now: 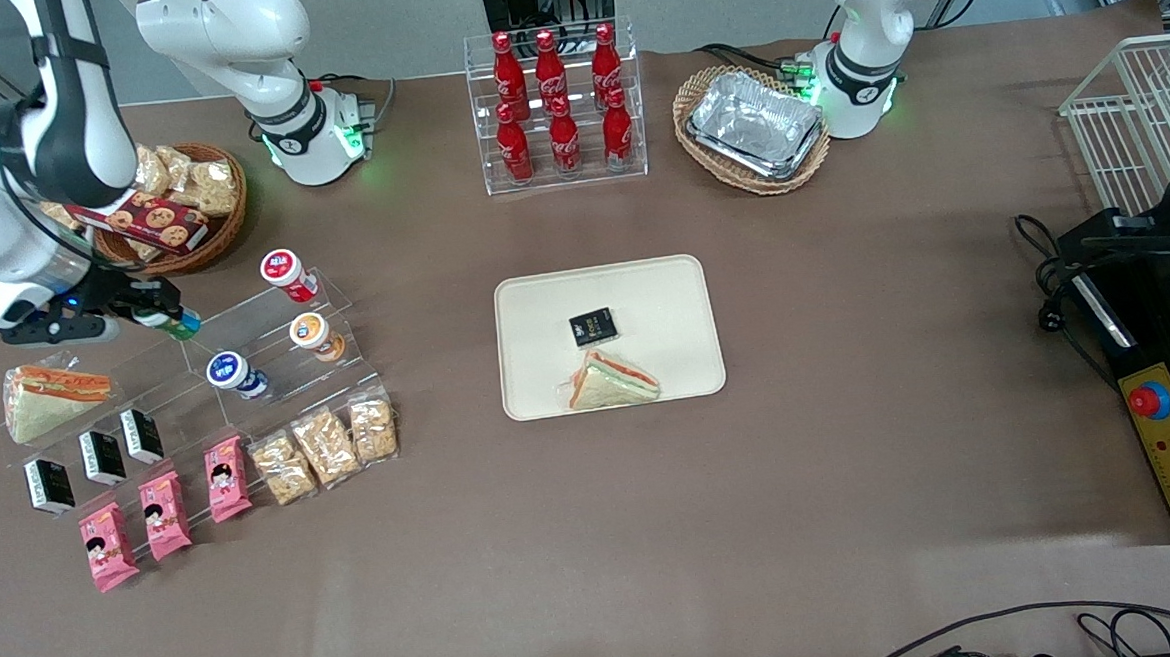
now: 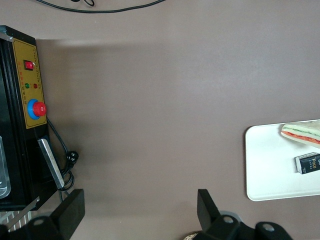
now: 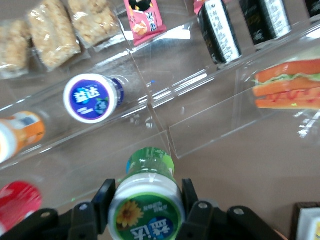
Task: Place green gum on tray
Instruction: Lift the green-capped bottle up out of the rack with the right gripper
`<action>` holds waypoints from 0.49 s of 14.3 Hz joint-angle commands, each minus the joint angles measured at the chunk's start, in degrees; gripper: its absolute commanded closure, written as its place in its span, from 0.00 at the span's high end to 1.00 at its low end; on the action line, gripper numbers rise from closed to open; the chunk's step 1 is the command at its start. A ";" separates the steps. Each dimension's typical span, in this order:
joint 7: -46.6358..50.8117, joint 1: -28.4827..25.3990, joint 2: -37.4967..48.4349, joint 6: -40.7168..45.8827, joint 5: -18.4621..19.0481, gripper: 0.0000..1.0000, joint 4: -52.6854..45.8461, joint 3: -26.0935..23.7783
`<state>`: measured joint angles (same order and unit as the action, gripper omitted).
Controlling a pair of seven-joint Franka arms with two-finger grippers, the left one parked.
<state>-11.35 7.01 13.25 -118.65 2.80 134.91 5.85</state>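
The gripper (image 1: 166, 318) is clamped on the green gum (image 3: 148, 200), a finger pressed to each side of the bottle just under its white-and-green sunflower lid, so the bottle hangs in the jaws above the clear acrylic step rack (image 1: 275, 335) at the working arm's end of the table. Gripping at the neck keeps the body free beneath the jaws, which should let it be set down upright. Below the jaws lie the rack's step edges, with the blue-lidded bottle (image 3: 91, 98) and orange-lidded bottle (image 3: 17, 136) standing upright close by, and a wrapped sandwich (image 3: 290, 85) on the shelf nearby. The cream tray (image 1: 537, 371) lies well apart from the jaws, toward the table's middle, already carrying a small black packet (image 1: 593, 327) and a sandwich (image 1: 612, 381). Its bare stretch along the edge nearest the jaws looks the easiest landing spot, with open brown tabletop in between.
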 commanded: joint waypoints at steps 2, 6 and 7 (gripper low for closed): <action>0.71 -0.16 -0.68 19.83 -0.08 0.49 -17.72 -2.68; 13.78 -0.16 -1.04 28.98 -1.31 0.49 -26.88 -11.62; 18.16 -0.16 -0.86 31.01 -2.88 0.49 -28.11 -14.78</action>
<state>-2.97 6.83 14.10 -93.88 2.27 112.58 -2.09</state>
